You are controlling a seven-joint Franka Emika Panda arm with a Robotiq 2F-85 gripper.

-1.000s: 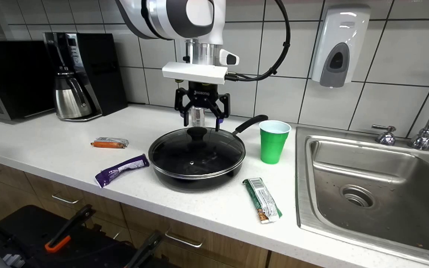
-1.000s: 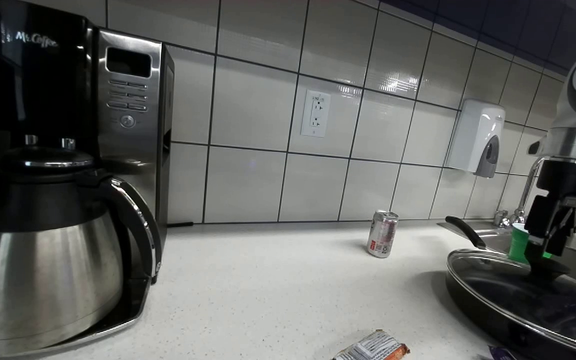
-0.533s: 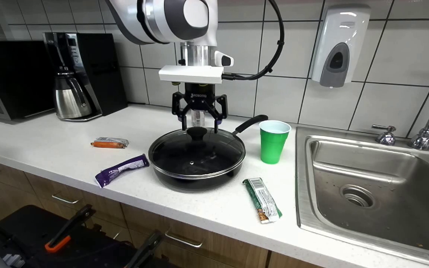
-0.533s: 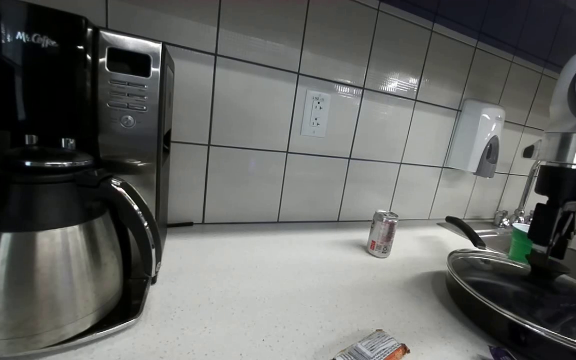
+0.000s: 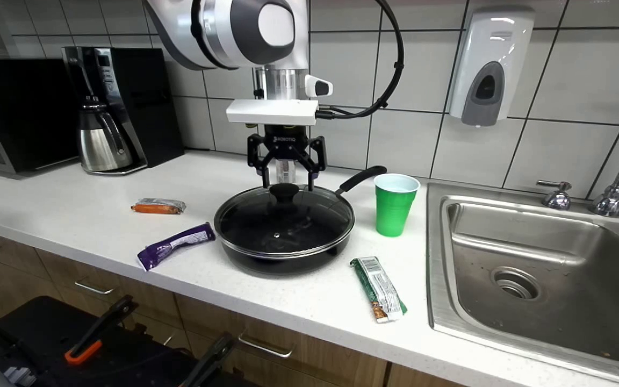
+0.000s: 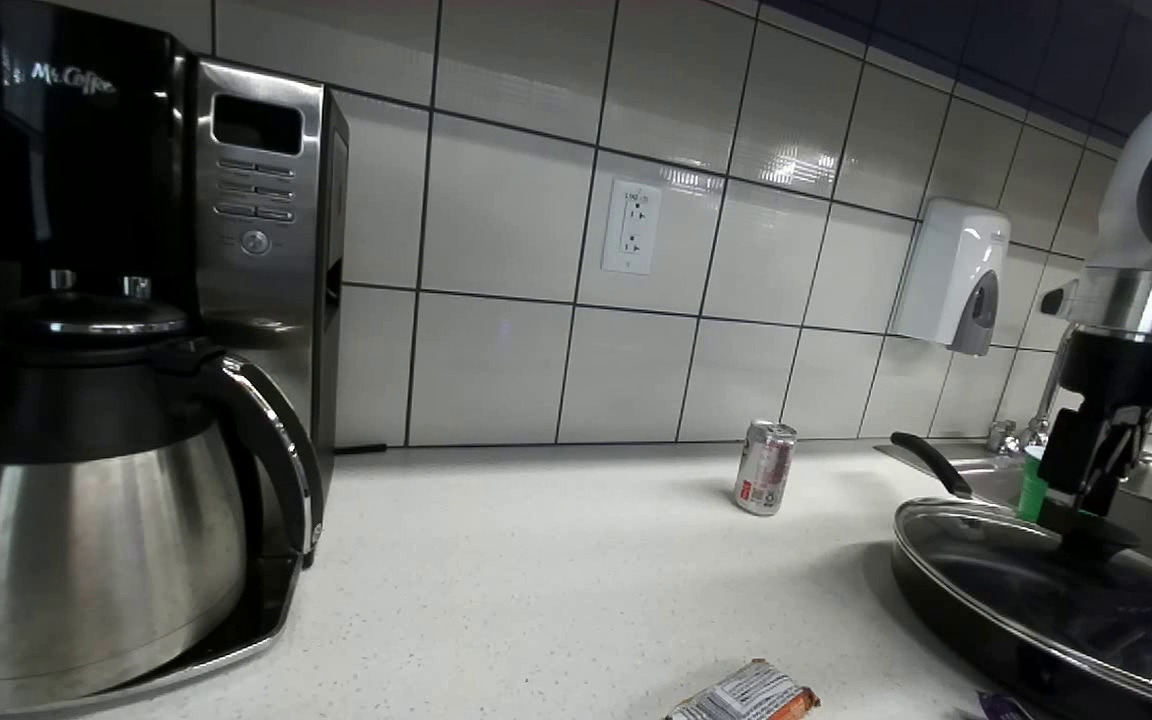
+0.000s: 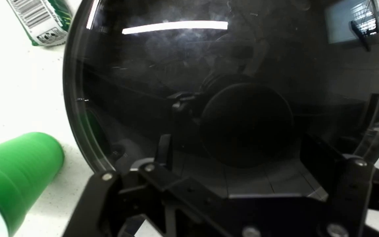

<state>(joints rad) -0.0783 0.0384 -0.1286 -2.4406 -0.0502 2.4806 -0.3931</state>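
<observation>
My gripper (image 5: pixel 288 186) is open and empty, pointing down over the black knob (image 5: pixel 283 193) of a glass lid (image 5: pixel 282 228). In the wrist view the knob (image 7: pixel 247 118) shows between the two spread fingers (image 7: pixel 165 151), with a gap on each side. The fingertips are close to knob height in an exterior view; I cannot tell whether they touch it. The lid sits on a black pan (image 5: pixel 288 264) whose handle (image 5: pixel 366 177) points back toward the wall. A silver can (image 6: pixel 766 468) stands behind the pan, partly hidden by the gripper in an exterior view.
A green cup (image 5: pixel 395 207) stands right of the pan, and a green wrapped bar (image 5: pixel 378 288) lies in front. Purple (image 5: pixel 175 246) and orange (image 5: pixel 158 206) wrapped bars lie left. A sink (image 5: pixel 436 269) is at right; a coffee maker (image 5: pixel 137 107) and tiled wall stand behind.
My gripper has moved slightly left and down in both exterior views, and now stands more centred over the knob. It has stayed open. The pan, lid and other objects have not moved.
</observation>
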